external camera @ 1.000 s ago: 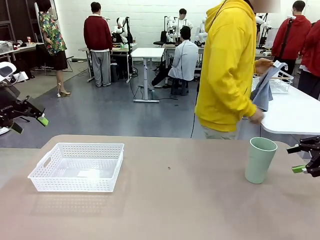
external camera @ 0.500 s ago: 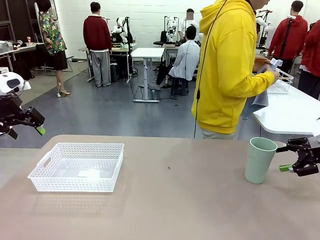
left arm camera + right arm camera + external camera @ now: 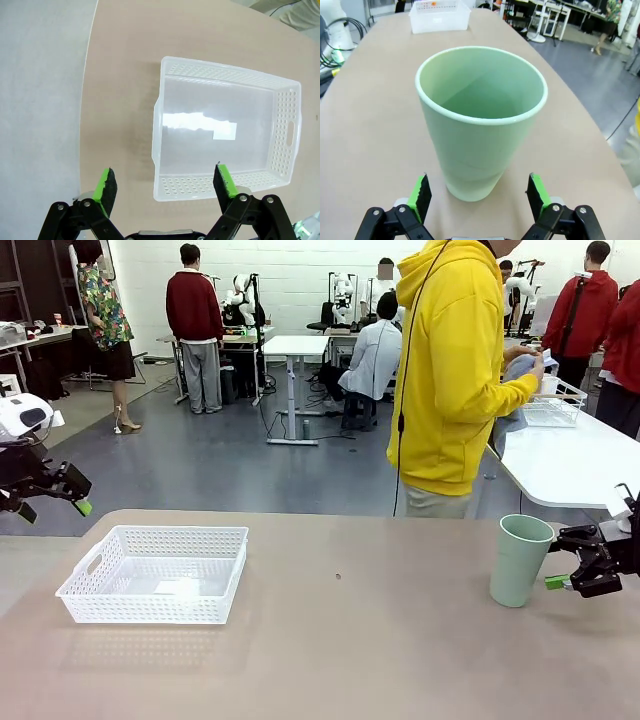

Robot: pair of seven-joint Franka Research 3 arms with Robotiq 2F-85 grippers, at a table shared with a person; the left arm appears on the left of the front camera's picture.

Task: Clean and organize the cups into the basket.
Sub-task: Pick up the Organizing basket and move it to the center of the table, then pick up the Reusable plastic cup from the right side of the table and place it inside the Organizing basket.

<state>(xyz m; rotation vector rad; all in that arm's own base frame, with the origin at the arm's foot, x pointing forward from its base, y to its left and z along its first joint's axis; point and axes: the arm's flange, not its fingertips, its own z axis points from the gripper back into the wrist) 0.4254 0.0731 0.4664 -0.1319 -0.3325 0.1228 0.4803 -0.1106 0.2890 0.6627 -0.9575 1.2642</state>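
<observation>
A pale mint green cup (image 3: 521,560) stands upright on the table's right side. My right gripper (image 3: 563,560) hovers just to its right, open, with nothing between its fingers. In the right wrist view the cup (image 3: 480,125) stands close ahead of the right gripper (image 3: 479,192), whose green pads are spread wider than the cup and are short of it. The white mesh basket (image 3: 90,570) sits on the table's left side and holds nothing. My left gripper (image 3: 55,508) hangs open above and to the left of it. From the left wrist, the basket (image 3: 157,125) lies below the open left gripper (image 3: 166,181).
A person in a yellow hoodie (image 3: 455,370) stands at the far edge, turned toward a white side table (image 3: 570,465) that carries a white wire rack (image 3: 548,408), and holds a cloth. The tan tabletop (image 3: 340,640) lies bare between basket and cup.
My right gripper has moved left, close beside the mint cup. The left gripper shifted slightly at the left edge. The person turned further toward the side table.
</observation>
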